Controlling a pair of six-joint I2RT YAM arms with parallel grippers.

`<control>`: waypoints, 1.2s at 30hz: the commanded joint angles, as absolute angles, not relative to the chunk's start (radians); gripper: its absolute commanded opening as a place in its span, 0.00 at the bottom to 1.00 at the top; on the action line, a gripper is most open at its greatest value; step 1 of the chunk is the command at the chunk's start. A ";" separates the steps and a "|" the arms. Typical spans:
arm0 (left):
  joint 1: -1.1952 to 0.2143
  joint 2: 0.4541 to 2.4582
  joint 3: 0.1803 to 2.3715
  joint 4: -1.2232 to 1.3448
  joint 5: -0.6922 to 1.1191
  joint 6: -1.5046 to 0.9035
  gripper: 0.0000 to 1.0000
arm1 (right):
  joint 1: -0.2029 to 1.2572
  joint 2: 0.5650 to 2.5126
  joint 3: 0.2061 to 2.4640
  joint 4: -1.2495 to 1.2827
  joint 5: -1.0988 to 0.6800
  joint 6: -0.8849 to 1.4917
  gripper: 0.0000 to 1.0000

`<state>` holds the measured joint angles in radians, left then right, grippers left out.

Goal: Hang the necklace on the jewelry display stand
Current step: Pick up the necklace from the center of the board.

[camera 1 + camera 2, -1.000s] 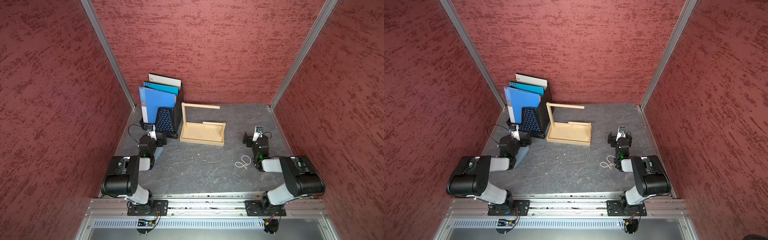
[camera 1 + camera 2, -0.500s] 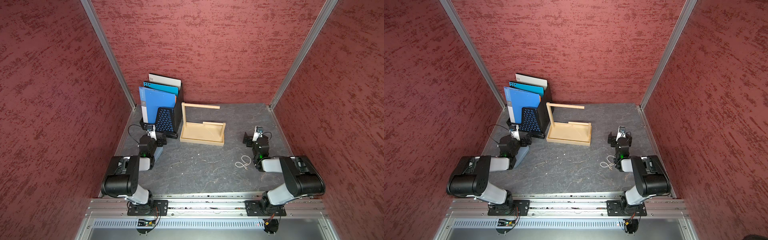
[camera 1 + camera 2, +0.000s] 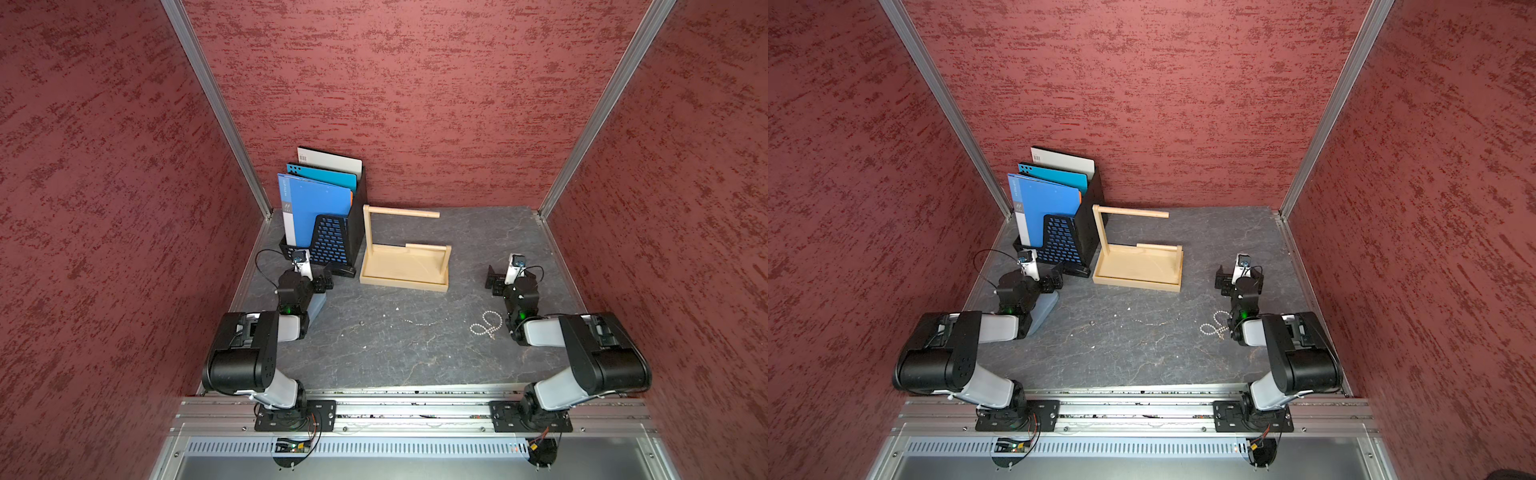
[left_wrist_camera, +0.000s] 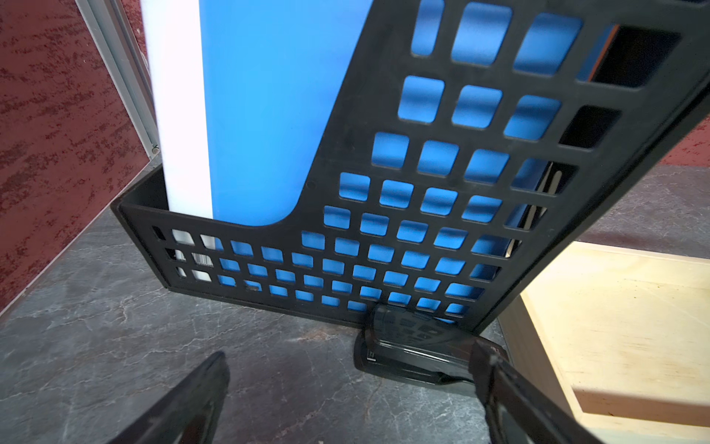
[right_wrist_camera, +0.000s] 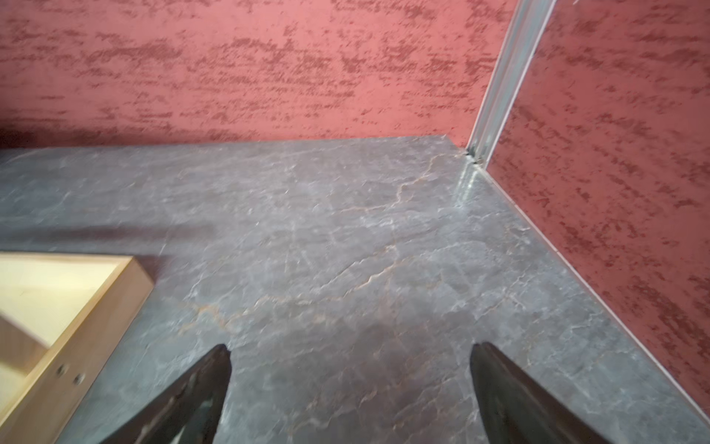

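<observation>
The beaded necklace (image 3: 486,325) is lying nearest, in a loose loop on the grey counter (image 3: 395,361), just beside the right arm and untouched. A thin chain (image 3: 422,322) is lying near it, toward the middle. Farther out, the right fingers (image 5: 199,392) are standing spread wide over bare counter, gripping nothing. The left fingers (image 4: 192,399) are gaping just as wide, also empty, and are pointing at the black mesh file rack (image 3: 330,243). Beyond them, the jewelry display stand (image 3: 403,285) is sitting upright just beside the rack, well apart from the necklace. Blue folders (image 3: 316,203) are standing in the rack by the back wall.
</observation>
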<state>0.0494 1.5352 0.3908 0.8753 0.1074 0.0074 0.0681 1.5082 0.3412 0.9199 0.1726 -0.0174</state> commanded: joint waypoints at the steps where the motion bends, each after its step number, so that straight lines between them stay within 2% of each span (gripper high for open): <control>1: 0.048 1.533 0.385 0.882 0.107 0.012 1.00 | 0.062 1.365 0.364 0.830 0.114 -0.036 0.99; 3: 0.037 1.515 0.382 0.878 0.071 0.013 1.00 | 0.062 1.247 0.448 0.548 0.158 0.037 0.99; 5: 0.014 1.442 0.413 0.760 -0.008 0.014 0.99 | 0.060 1.167 0.592 0.220 0.243 0.184 0.99; 8: 0.013 1.321 0.532 0.414 -0.091 -0.074 0.99 | 0.059 1.140 0.773 -0.129 0.287 0.323 0.99; 13: 0.011 1.241 0.788 -0.133 -0.199 -0.273 1.00 | 0.059 1.117 0.958 -0.478 0.162 0.355 0.99; 16: 0.007 1.196 0.867 -0.321 -0.097 -0.270 0.99 | 0.060 1.072 0.957 -0.581 0.125 0.495 0.98; 20: -0.006 1.080 0.761 -0.323 0.217 -0.327 1.00 | 0.083 1.077 0.941 -0.794 0.042 0.677 0.88; 23: -0.160 1.052 0.665 -0.256 0.292 -0.437 1.00 | 0.152 1.112 0.939 -0.959 0.043 0.739 0.84; 27: -0.565 1.058 0.636 -0.192 0.061 -0.457 1.00 | 0.240 1.161 0.938 -1.091 0.050 0.762 0.80; 29: -0.702 1.111 0.665 -0.157 0.010 -0.444 1.00 | 0.257 1.211 0.934 -1.114 0.036 0.753 0.74; 33: -0.851 1.260 0.778 -0.124 0.027 -0.369 1.00 | 0.290 1.320 0.939 -1.104 0.046 0.743 0.56; 36: -0.922 1.348 0.882 -0.160 0.032 -0.292 1.00 | 0.302 1.381 0.958 -1.072 0.058 0.745 0.51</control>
<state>-0.8814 1.3064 0.8097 -0.1749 0.0574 -0.3695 0.2890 1.3518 0.9421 -1.0576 0.0471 0.7300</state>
